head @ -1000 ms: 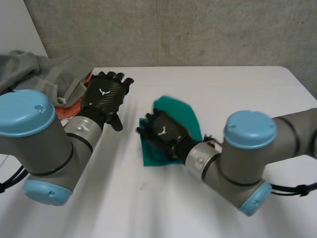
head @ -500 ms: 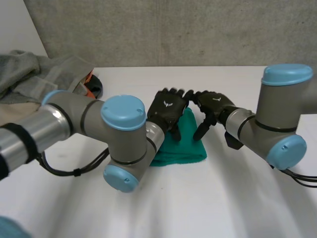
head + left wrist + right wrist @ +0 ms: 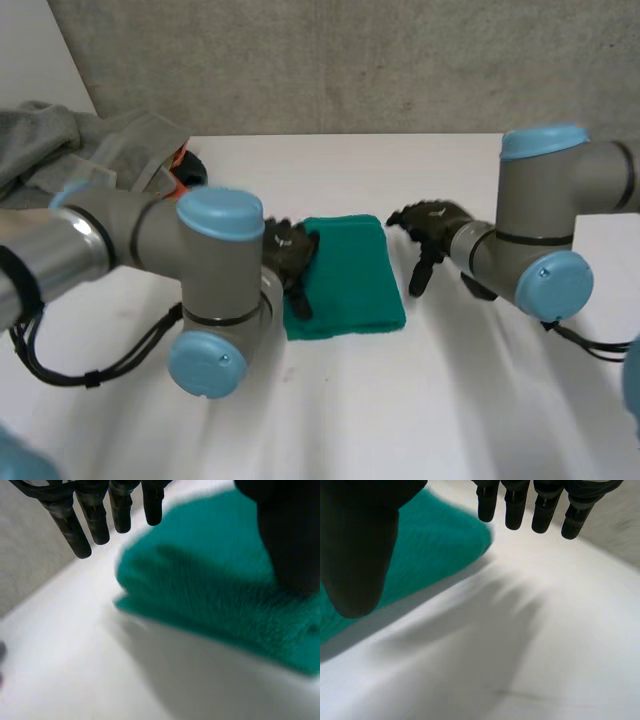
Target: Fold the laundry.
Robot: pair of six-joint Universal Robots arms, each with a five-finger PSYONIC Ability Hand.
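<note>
A white table is seen from above, with broad bare room in front of the robot, at its right, and along the far edge by the concrete wall. The left arm is reached in from the left and the right arm from the right. A grey laundry pile is heaped at the table's far left corner, with an orange piece tucked at its edge, well apart from the rest.

A green cloth is laid flat near the table's middle, folded into a thick rectangle. Its long axis is run from the near side toward the wall, leaning slightly, and its near end is a little wider than its far end. Bare table is left on all four sides of it.

The left hand is placed at the cloth's left edge, partly over it. In the left wrist view its fingers are held straight and spread past a corner of the cloth, nothing gripped; whether the thumb touches the cloth cannot be told.

The right hand is held just beside the cloth's right edge, apart from it. In the right wrist view its fingers are straight over bare table, with the cloth on the thumb's side and nothing held.
</note>
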